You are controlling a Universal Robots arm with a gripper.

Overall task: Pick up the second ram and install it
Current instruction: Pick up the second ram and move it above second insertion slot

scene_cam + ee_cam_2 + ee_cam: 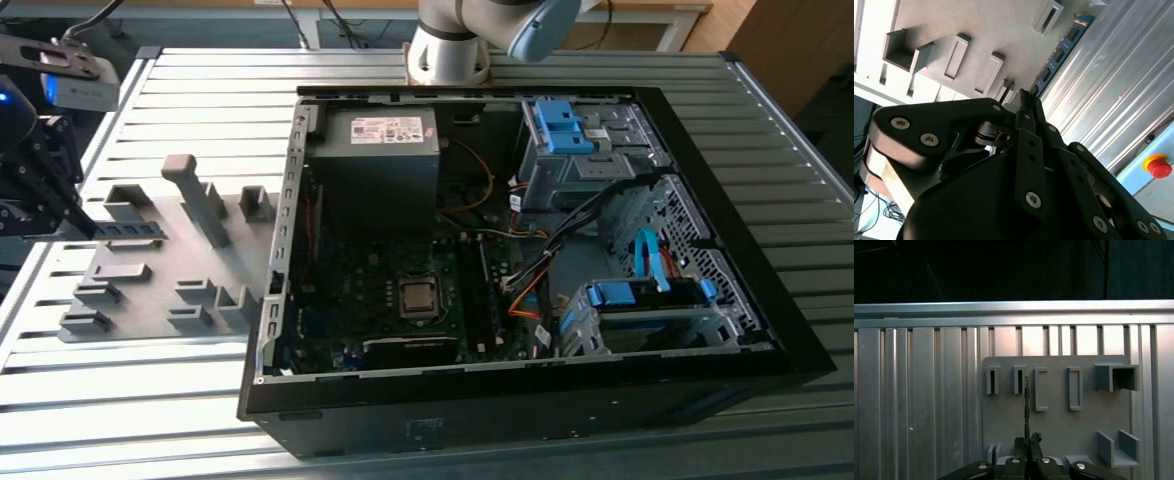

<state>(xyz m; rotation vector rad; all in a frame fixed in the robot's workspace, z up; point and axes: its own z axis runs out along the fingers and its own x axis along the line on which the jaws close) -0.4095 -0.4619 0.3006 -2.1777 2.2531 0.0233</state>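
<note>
The desk [160,400] is silvery metal, ribbed in long parallel slats. The holder plate [147,290] and its blocks are plain matt grey. The second ram [1059,52] is blue-green, patterned with a row of black chips. The claw [1026,97] is black with silver screw heads. The computer case [534,420] is black, its drive brackets [561,125] are bright blue, and its cables [523,300] are orange. An emergency button [1156,166] is red on yellow.

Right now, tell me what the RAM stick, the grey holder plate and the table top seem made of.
RAM stick: blue-green circuit board, probably fibreglass laminate, carrying black chips. Holder plate: matte grey plastic, judging by its even dull surface. Table top: ribbed metal, apparently aluminium, with a bright sheen.
</note>
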